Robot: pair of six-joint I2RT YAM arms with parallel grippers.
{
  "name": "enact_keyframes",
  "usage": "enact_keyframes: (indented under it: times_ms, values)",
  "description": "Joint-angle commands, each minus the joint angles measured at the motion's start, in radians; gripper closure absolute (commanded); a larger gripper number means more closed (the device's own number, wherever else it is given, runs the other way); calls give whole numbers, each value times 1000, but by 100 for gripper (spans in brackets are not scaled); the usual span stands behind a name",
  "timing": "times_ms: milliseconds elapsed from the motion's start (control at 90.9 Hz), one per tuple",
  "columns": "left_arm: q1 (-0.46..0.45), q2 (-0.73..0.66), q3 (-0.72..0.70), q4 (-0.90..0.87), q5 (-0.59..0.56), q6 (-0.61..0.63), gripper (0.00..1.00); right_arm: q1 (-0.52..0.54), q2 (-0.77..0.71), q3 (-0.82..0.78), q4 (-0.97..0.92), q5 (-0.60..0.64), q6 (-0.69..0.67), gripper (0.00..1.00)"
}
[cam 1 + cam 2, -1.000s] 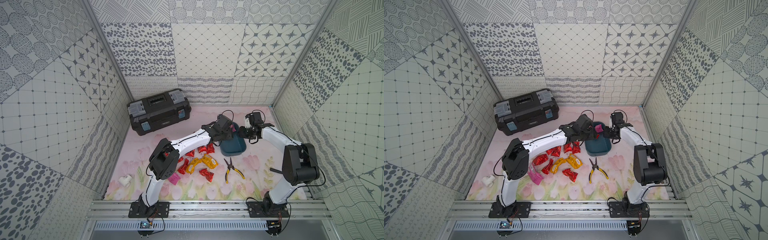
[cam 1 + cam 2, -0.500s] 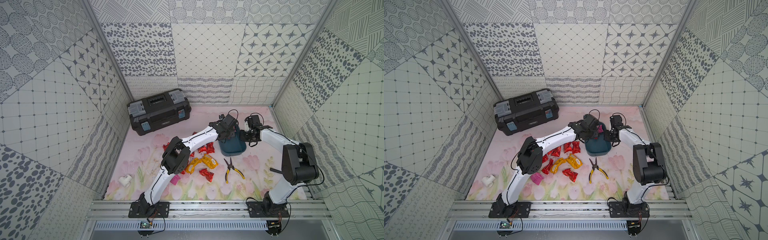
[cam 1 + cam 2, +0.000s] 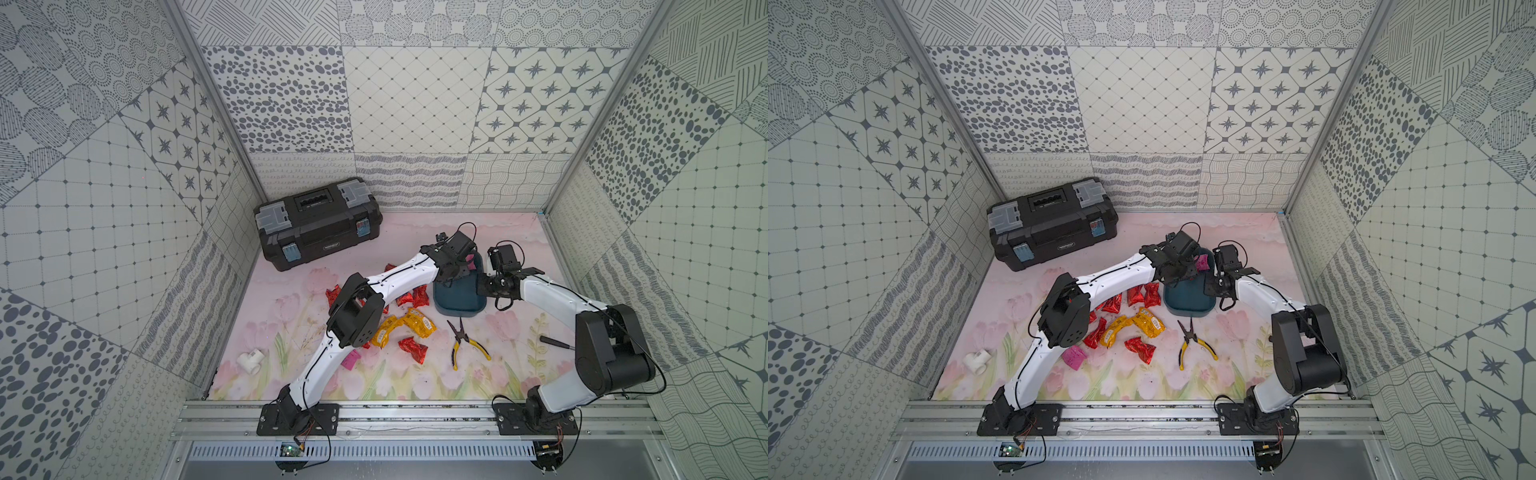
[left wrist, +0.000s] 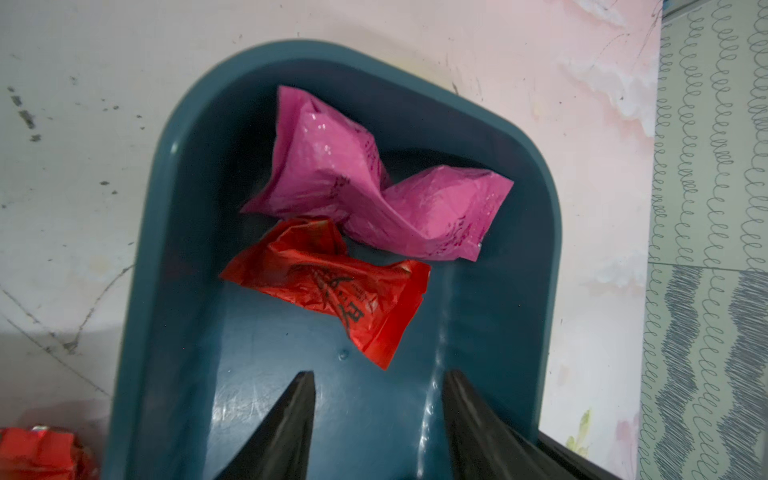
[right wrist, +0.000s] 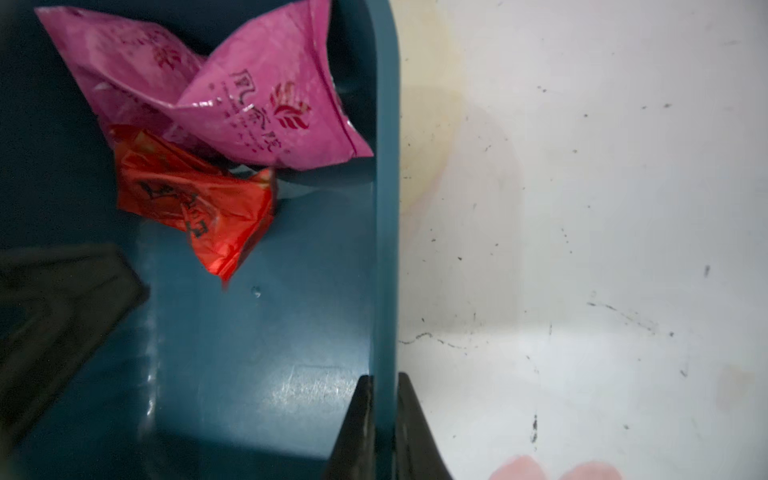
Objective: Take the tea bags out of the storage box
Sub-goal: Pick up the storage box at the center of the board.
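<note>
Right end effector point(image 5: 384, 379) is clamping down on the side wall of the storage box point(image 5: 384, 208), 1 finger inside, 1 outside, both pressing against the rim. Left end effector point(image 4: 379, 374) is hanging inside the tub with its 2 fingers spread wide, gripping nothing, tips hovering above the bare floor just short of the red tea bag point(image 4: 345, 291). That red packet is lying crumpled on the box floor, and the pink tea bag point(image 4: 332, 166) is sitting right behind it, touching it and leaning toward the far wall. So 2 packets are waiting inside.

In both top views the box point(image 3: 457, 305) is sitting on the counter point(image 3: 282, 316) between the 2 wrists, both arms reaching in over it from either side. Just beside it, on the left arm's side, the loose tea bags point(image 3: 1142, 349) are lying scattered: several red, 2 yellow-orange point(image 3: 1150, 324), 1 pink point(image 3: 1073, 357) nearer the rail. The yellow-handled pliers point(image 3: 461, 340) are lying near the box's front edge, apart from it. The black toolbox point(image 3: 318, 224) is sitting closed by the back wall, well apart.
</note>
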Motion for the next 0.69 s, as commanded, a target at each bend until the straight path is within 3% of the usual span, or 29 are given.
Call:
enact_keyframes:
  times_ms: [0,682]
  values:
    - [12,8,12,-27,26,5,45,13,-82,-48,98,54,38,100]
    - [9,109,86,23,65,-46,38,30,-289,-221,247,54,59,100]
